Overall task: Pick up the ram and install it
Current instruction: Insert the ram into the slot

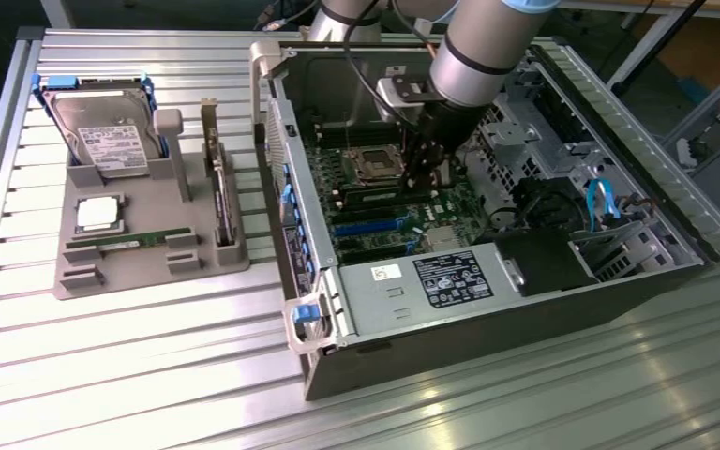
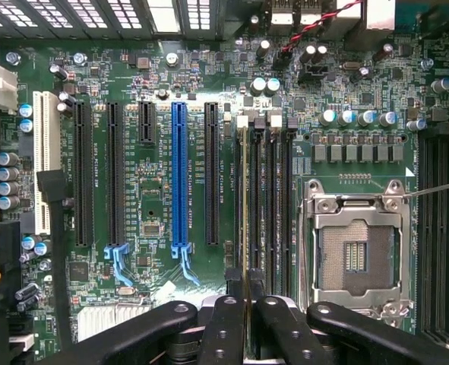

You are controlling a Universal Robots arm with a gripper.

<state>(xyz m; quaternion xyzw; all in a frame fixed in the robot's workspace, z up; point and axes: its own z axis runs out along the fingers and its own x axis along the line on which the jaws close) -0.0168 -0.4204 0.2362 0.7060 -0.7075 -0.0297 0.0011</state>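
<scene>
In the exterior view, the hand [image 1: 426,183] reaches into the open computer case [image 1: 373,300] and is clamped on the ram [image 1: 379,197], which juts toward the exterior view's left, low over the motherboard. In the wrist view, the ram [image 2: 245,213] shows edge-on between the fingers [image 2: 228,319], lined up over a memory slot beside the empty processor socket [image 2: 353,255].

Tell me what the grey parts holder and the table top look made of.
Parts holder: matte grey plastic, probably moulded or printed; dull, no glare. Table top: bare metal, likely aluminium slats; silvery ribs with soft reflections.
</scene>
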